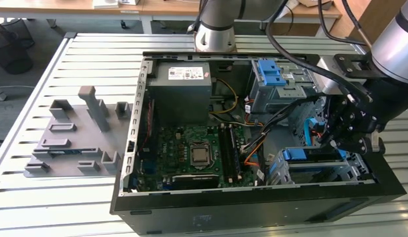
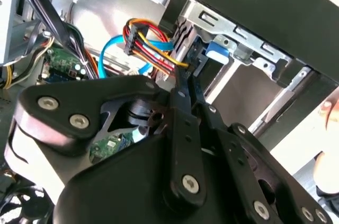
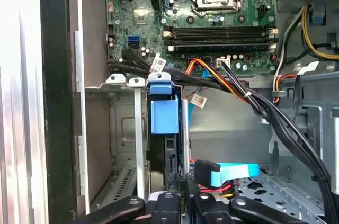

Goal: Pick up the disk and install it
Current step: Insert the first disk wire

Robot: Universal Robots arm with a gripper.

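Observation:
The disk (image 1: pixel 304 154) stands on edge in the drive bay at the case's front corner, on the exterior view's right. Its blue carrier (image 3: pixel 164 115) shows between the bay's metal rails in the first wrist view, and its blue tab (image 2: pixel 217 52) shows in the second. My gripper (image 1: pixel 333 144) reaches down into the case just above that bay. In both wrist views its black fingers lie together, and the gripper (image 3: pixel 183 189) meets the disk's narrow dark edge. The gripper (image 2: pixel 185 78) appears to touch the disk rather than clasp it.
The open computer case (image 1: pixel 256 200) lies on a slatted table. Inside are the motherboard (image 1: pixel 194 148), a grey power-supply box (image 1: pixel 180 81) and a blue latch on a metal cage (image 1: pixel 271 74). Cable bundles (image 3: pixel 238 89) and a light blue cable (image 3: pixel 233 172) run close by. A grey fixture (image 1: pixel 75 133) lies outside.

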